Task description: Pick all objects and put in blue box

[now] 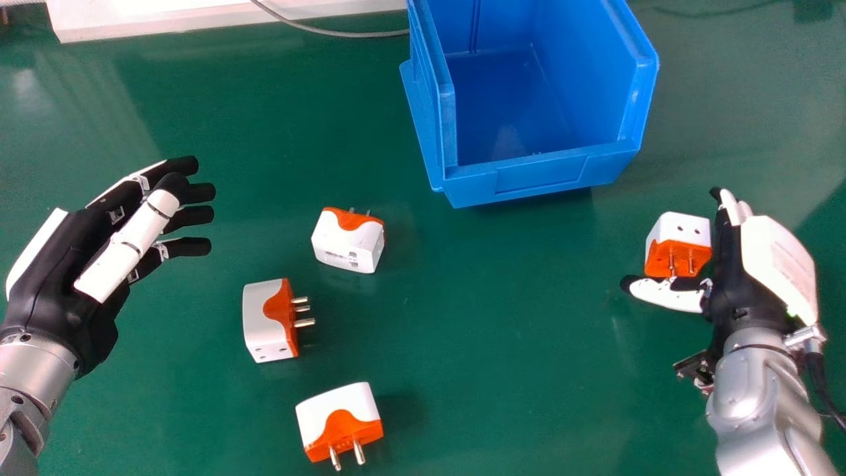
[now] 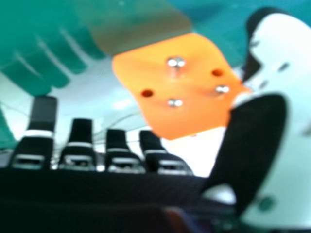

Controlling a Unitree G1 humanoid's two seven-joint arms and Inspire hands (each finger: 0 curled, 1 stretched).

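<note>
On a green worktop (image 1: 502, 330), four white-and-orange plug adapters are seen. The nearest adapter (image 1: 344, 423) is placed left of the middle, its orange face and two visible pins being turned to the near side. Slightly farther off and to the left, a second adapter (image 1: 268, 324) is laid with three pins directed to the right. At the left, the left robot hand (image 1: 56, 264) is held with its fingers extended and a little apart, the thumb being stretched out across them; it is set well apart from the adapters. At the right, the right robot hand (image 1: 740, 291) is opened, with fingers and thumb straight. Between them the right-hand adapter (image 1: 677, 248) is located; whether it is touched cannot be told. Its orange face, bearing three metal pins and two round holes, is presented in the right hand view. Near the middle of the head view, a further adapter (image 1: 347, 244) is rested with its orange part and pins directed to the far side. Beyond it and to the right, the blue box (image 1: 542, 178) is stood with its low front lip toward the near side. At the far left edge, a white slab (image 1: 165, 20) is crossed by a thin grey cable (image 1: 317, 30), which is extended to the box's left wall.
</note>
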